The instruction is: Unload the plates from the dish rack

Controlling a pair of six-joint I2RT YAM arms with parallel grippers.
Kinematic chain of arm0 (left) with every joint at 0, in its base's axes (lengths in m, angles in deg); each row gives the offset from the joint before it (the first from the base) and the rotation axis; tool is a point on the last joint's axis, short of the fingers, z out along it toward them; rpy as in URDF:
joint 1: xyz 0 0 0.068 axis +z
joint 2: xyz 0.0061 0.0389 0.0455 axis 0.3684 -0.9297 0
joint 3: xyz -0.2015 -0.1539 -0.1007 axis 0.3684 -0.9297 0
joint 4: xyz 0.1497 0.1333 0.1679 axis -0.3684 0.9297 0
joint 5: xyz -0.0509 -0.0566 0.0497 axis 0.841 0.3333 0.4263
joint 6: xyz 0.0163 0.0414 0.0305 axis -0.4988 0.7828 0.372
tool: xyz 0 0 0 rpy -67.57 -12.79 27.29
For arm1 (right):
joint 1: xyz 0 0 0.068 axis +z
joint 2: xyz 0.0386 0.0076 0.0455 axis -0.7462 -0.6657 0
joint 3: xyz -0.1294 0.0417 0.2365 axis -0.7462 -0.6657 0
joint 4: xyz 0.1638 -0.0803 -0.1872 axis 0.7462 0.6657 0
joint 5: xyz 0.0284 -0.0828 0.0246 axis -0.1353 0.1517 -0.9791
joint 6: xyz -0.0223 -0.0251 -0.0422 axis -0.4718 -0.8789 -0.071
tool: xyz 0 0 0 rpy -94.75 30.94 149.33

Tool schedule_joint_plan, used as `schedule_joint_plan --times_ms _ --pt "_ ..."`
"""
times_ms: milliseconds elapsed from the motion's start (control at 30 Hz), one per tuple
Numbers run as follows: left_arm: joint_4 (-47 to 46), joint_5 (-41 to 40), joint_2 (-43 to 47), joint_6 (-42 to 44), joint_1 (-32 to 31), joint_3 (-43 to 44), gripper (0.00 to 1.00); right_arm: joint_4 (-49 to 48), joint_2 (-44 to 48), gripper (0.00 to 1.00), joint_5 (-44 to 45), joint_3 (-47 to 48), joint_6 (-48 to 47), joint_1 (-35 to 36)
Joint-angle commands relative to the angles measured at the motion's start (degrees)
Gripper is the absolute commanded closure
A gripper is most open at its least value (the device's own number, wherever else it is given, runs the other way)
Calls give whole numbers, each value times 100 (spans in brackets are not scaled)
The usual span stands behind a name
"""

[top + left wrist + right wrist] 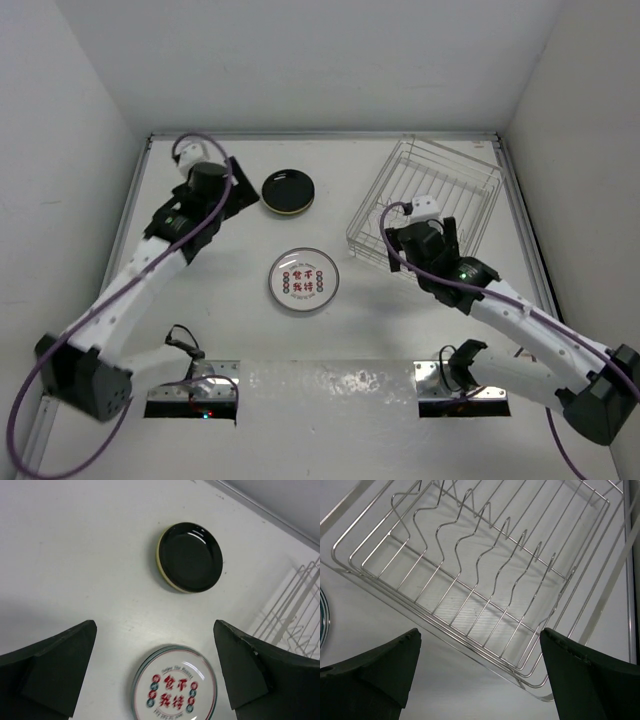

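Observation:
The silvery wire dish rack (430, 190) stands at the back right with no plates in it; its prongs fill the right wrist view (470, 648). A black plate (288, 192) lies flat on the table at back centre. A white plate with red characters (304, 279) lies flat in the middle. My left gripper (238, 202) hovers just left of the black plate, open and empty. In the left wrist view (155, 630) the black plate (190, 556) is ahead and the white plate (175, 685) is below. My right gripper (422, 238) is open and empty at the rack's near edge (480, 632).
White walls close in the table on three sides. The rack's left corner shows at the right edge of the left wrist view (295, 615). A sliver of the white plate's rim (322, 620) shows at the left edge of the right wrist view.

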Motion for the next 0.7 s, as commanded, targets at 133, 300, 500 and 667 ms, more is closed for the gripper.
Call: schedule_joint_plan --times_ms 133,300,500,667 --pt "533 -142 2279 1241 40 -1116 0 812 1681 1 970 142 476 -76" --pt "491 -810 3299 1603 40 -1616 0 1612 2561 1 1287 221 257 -68" --pt "341 -803 3942 1516 49 -1775 0 2035 3124 1 1208 134 204 -68" --pt "367 -759 3819 1489 49 -1819 0 1965 2993 1 1226 -95 256 -76"
